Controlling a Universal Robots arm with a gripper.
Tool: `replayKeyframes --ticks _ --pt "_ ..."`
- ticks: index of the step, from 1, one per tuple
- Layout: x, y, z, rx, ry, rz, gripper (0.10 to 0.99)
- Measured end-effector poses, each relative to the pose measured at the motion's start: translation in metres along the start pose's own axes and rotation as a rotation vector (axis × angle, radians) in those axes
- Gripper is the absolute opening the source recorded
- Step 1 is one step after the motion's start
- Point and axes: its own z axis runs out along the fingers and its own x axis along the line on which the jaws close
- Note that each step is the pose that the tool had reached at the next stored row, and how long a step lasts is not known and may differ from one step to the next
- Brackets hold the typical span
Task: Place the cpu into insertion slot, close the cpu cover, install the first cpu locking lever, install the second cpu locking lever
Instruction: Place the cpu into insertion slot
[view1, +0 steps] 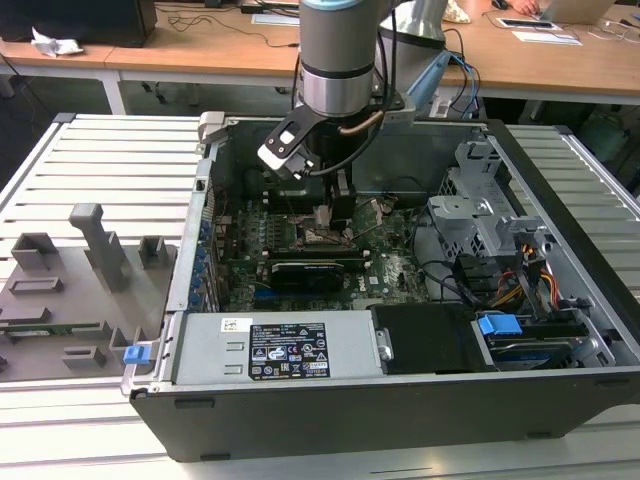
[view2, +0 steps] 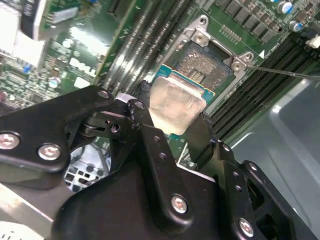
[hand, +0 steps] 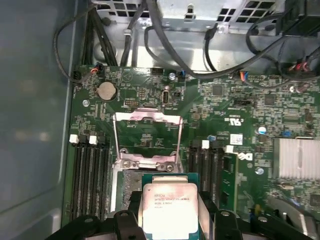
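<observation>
My gripper (view2: 175, 112) is shut on the cpu (view2: 177, 105), a flat square chip with a silvery top, its black fingers (view2: 145, 107) pressing two opposite edges. The cpu (hand: 170, 205) hangs tilted just above and partly over the insertion slot (view2: 207, 62), whose dark pin field lies uncovered. In the first wrist view the cpu cover (hand: 146, 116) stands swung open beyond the insertion slot (hand: 131, 176). A thin metal lever rod (view2: 285, 73) sticks out beside the socket. In the exterior view my gripper (view1: 330, 215) reaches down into the open computer case over the green motherboard (view1: 390, 265).
Long black memory slots (hand: 90, 170) flank the socket on both sides. A black expansion card (view1: 310, 270) lies just in front of it. A drive cage (view1: 480, 220), cables (hand: 165, 40) and the power supply (view1: 280, 350) crowd the case; a finned heatsink (hand: 297, 157) sits on the board.
</observation>
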Motion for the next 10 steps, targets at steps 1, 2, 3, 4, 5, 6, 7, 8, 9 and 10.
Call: replayKeyframes --ticks 1,2,3,4,5,6,7,8,9,10 --pt "0.0008 -0.0001 0.0018 0.000 -0.0002 0.004 0.529" --pt "0.0015 -0.0004 0.0046 0.000 -0.0013 0.014 0.529" --pt "0.0024 -0.0005 0.0071 0.000 -0.0019 0.022 0.529" --pt "0.0032 -0.0006 0.0089 0.000 -0.0024 0.028 0.529" --pt "0.0042 -0.0007 0.0096 0.000 -0.0030 0.031 0.529" --pt "0.0048 -0.0007 0.0100 0.000 -0.0030 0.033 0.529" --pt "0.0056 -0.0009 0.0101 -0.001 -0.0031 0.034 0.529" --pt "0.0063 -0.0012 0.0102 -0.001 -0.0030 0.034 0.529" --pt "0.0064 -0.0014 0.0106 -0.001 -0.0030 0.034 0.529" --pt "0.0064 -0.0015 0.0107 0.000 -0.0031 0.034 0.529"
